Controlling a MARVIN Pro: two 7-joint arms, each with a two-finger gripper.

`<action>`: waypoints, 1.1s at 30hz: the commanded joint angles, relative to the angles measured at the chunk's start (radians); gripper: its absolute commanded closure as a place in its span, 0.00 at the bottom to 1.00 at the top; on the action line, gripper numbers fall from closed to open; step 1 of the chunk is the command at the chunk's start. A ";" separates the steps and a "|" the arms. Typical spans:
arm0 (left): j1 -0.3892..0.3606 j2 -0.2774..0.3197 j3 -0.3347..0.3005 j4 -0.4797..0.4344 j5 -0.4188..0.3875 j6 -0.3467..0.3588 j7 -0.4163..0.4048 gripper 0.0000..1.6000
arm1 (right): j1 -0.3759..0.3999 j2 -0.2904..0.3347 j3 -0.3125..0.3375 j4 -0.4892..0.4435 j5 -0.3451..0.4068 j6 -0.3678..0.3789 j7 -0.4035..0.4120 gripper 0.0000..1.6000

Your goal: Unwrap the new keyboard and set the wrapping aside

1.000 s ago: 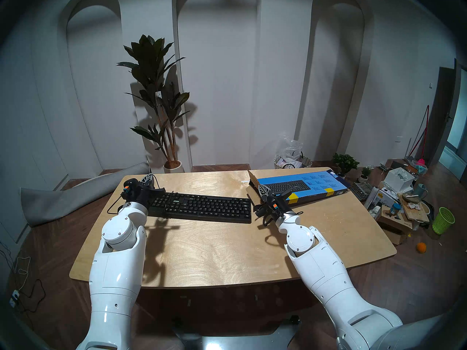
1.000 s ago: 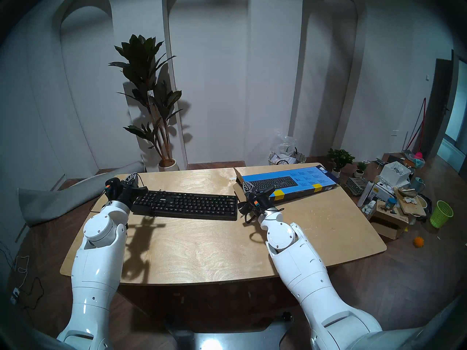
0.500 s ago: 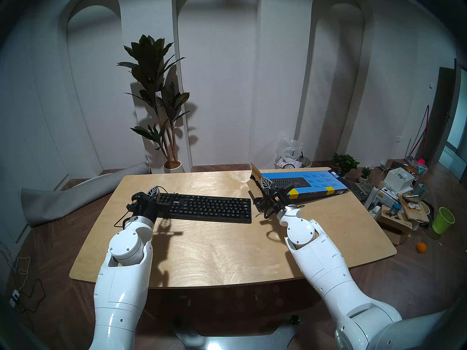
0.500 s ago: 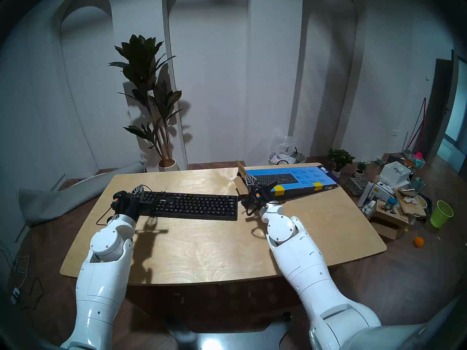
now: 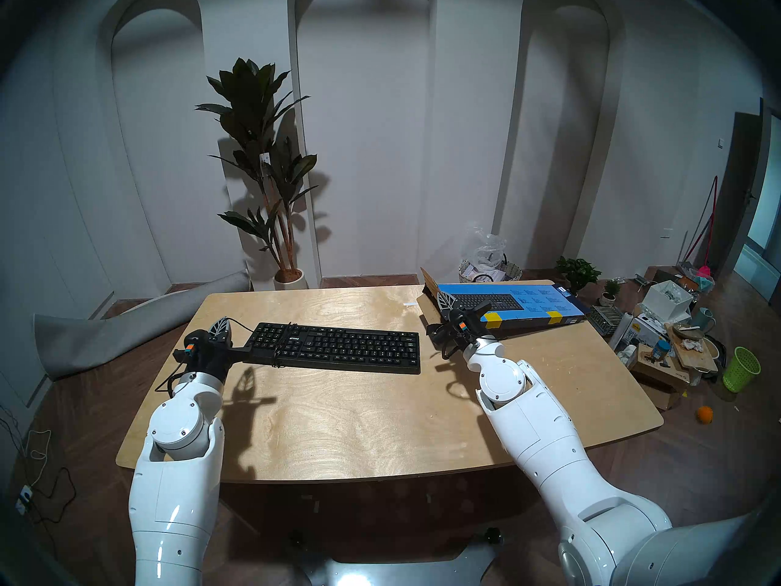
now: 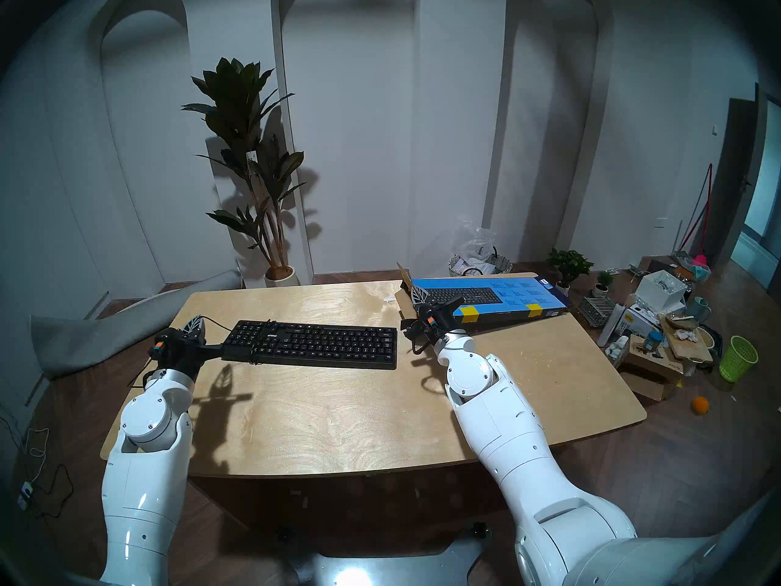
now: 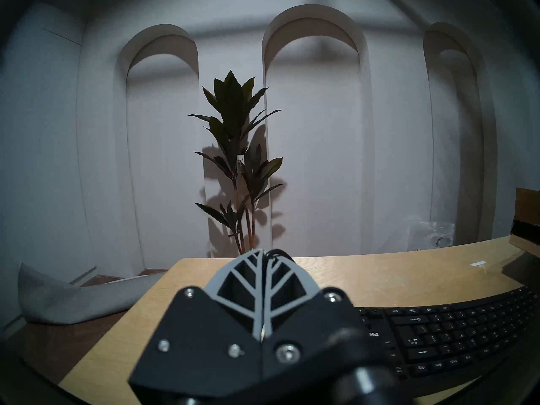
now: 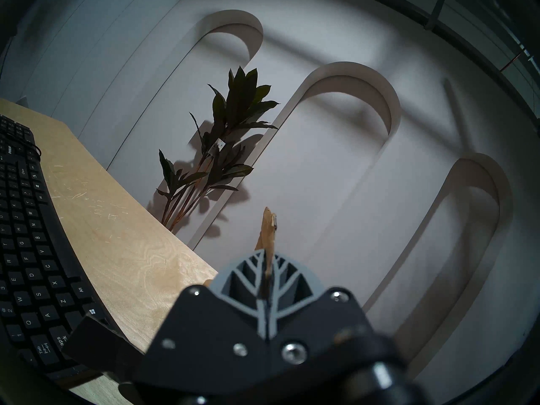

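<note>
The black keyboard lies flat on the wooden table, left of centre, and also shows in the left wrist view and the right wrist view. My left gripper is just off its left end, shut, with the thin black cable at its tips. The blue box lies at the table's back right. My right gripper is shut on the brown flap at the box's left end.
A tall potted plant stands behind the table. A grey rolled mat lies on the floor at the left. A basket with plastic bags is behind the box. Boxes and a green bin clutter the floor at the right.
My left gripper drew back left off the keyboard's number-pad end, trailing the cable. My right gripper moved the box only slightly. The keyboard stayed put.
</note>
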 commanded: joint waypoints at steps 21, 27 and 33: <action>-0.018 0.023 -0.015 -0.017 0.020 -0.028 -0.031 1.00 | -0.186 0.036 -0.012 -0.143 0.024 0.011 0.029 1.00; -0.021 0.021 -0.013 -0.012 0.020 -0.029 -0.037 1.00 | -0.242 0.052 -0.001 -0.188 0.032 0.020 0.031 1.00; -0.020 0.016 -0.006 -0.020 0.023 -0.028 -0.042 1.00 | -0.274 0.058 0.004 -0.219 0.032 0.029 0.027 1.00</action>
